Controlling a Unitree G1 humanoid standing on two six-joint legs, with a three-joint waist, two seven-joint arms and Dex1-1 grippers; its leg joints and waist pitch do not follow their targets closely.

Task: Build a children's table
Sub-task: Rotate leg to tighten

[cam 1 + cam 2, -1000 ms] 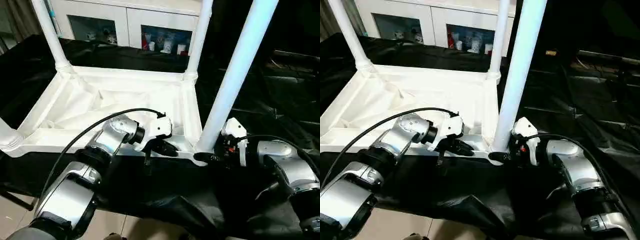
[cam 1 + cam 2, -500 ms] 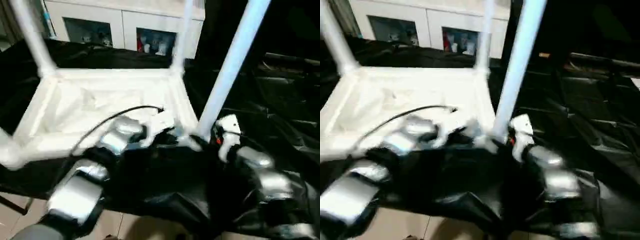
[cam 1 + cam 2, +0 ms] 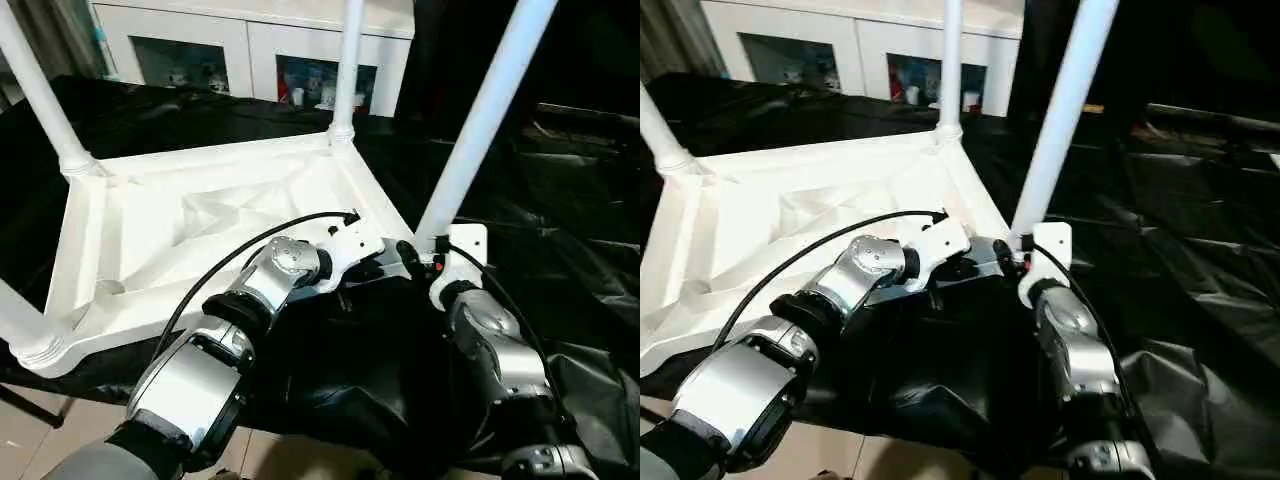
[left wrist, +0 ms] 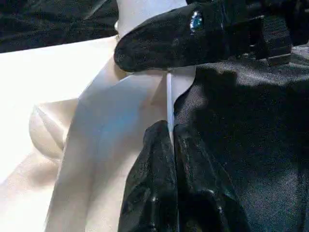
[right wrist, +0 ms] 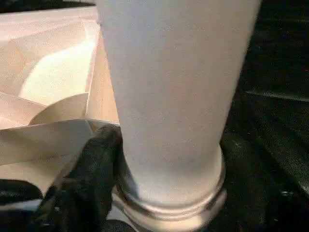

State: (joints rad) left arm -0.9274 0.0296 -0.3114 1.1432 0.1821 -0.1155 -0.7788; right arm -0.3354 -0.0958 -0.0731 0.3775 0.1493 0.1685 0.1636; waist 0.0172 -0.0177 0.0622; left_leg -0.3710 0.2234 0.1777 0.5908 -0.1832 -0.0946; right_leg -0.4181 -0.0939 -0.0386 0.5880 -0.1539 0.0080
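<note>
On the black-draped bench (image 3: 560,250) the children's table (image 3: 200,225) lies upside down, ribbed underside up, and it now sits turned compared with a second ago: its near edge, then roughly square to the robot, runs on a slant, with the near right corner swung away from the robot. Part of that shift may be the head camera's own tilt, but the top's outline against the cloth has changed too, so the table itself seems to have been rotated or dragged.

All four legs stand in their corner sockets; the near right leg (image 3: 480,120) rises steeply past the right arm.

The right gripper (image 3: 425,258) has come in close to that leg's base; its wrist view shows one black finger (image 5: 89,181) pressed against the socket collar, so it looks to be holding the leg's foot, though the second finger is hidden.

The left gripper (image 4: 171,140) is pinched closed on the thin rim of the top beside the same corner.

Assembly looks nearly finished; righting the table likely remains.
</note>
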